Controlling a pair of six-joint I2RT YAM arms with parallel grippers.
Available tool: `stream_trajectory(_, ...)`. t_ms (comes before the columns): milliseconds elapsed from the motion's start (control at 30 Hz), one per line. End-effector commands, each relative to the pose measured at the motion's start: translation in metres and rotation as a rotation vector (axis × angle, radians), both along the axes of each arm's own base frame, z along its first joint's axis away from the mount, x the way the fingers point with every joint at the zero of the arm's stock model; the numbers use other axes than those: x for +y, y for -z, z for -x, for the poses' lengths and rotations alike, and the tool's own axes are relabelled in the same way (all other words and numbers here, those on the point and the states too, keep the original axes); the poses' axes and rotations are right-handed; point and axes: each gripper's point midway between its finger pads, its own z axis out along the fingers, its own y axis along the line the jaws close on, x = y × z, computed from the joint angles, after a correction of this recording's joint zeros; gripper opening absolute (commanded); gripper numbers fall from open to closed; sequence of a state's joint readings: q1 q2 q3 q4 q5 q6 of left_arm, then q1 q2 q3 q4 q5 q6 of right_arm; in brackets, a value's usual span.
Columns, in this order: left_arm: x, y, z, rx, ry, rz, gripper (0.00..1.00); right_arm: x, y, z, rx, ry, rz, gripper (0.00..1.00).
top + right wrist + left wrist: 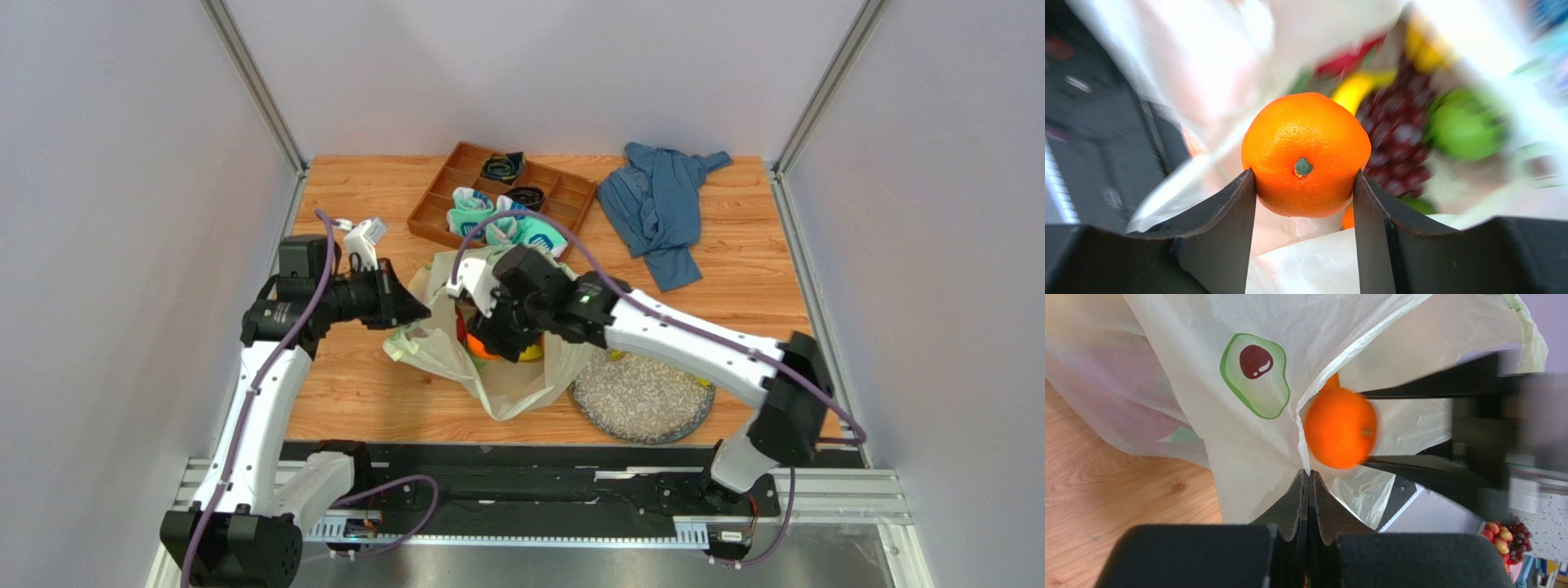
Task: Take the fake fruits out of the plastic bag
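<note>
Right wrist: orange (pixel 1306 154) wedged between right fingers (pixel 1220 236).

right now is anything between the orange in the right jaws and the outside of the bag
Nothing solid that I can see. The orange is clamped in the right jaws at the mouth of the plastic bag, with only the bag's thin rim around it. The left jaws pinch that rim just beside the orange.

The left gripper (pixel 1309 478) is pinched tight on a fold of the plastic bag (pixel 1229 453), below its avocado print (pixel 1255 373). Just beyond, the blurred right gripper (pixel 1371 425) holds an orange (pixel 1338 427). Wooden desk (pixel 1106 496) shows at left.
</note>
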State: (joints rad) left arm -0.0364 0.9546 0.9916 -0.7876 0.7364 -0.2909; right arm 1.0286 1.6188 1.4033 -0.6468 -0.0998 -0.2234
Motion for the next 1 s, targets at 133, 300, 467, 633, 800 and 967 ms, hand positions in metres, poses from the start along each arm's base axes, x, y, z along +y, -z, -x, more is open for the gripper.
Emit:
stream_trajectory(133, -0.002, -0.019, -0.016, -0.03, -0.002, 0.026, 0.0, -0.041, -0.164, 0.045, -0.15, -0.137, -0.282, 0.12)
stream_trajectory(300, 0.0, -0.024, -0.018, -0.042, -0.003, 0.015, 0.0, -0.122, -0.167, 0.044, -0.167, 0.028, -0.215, 0.11)
stream_trajectory(467, 0.0, -0.023, -0.016, -0.045, -0.008, 0.015, 0.0, -0.224, -0.108, 0.028, -0.128, 0.245, 0.016, 0.11)
stream_trajectory(633, 0.0, -0.022, -0.012, -0.046, -0.01, 0.017, 0.0, -0.249, -0.038, 0.056, 0.01, 0.182, 0.147, 0.12)
stream_trajectory(800, 0.002, -0.024, -0.006, -0.058, -0.007, 0.007, 0.0, -0.242, 0.013, 0.052, 0.105, 0.122, 0.239, 0.12)
stream_trajectory(967, 0.007, -0.019, -0.002, -0.059, -0.02, -0.014, 0.0, -0.221, 0.038, 0.027, 0.16, 0.044, 0.278, 0.13)
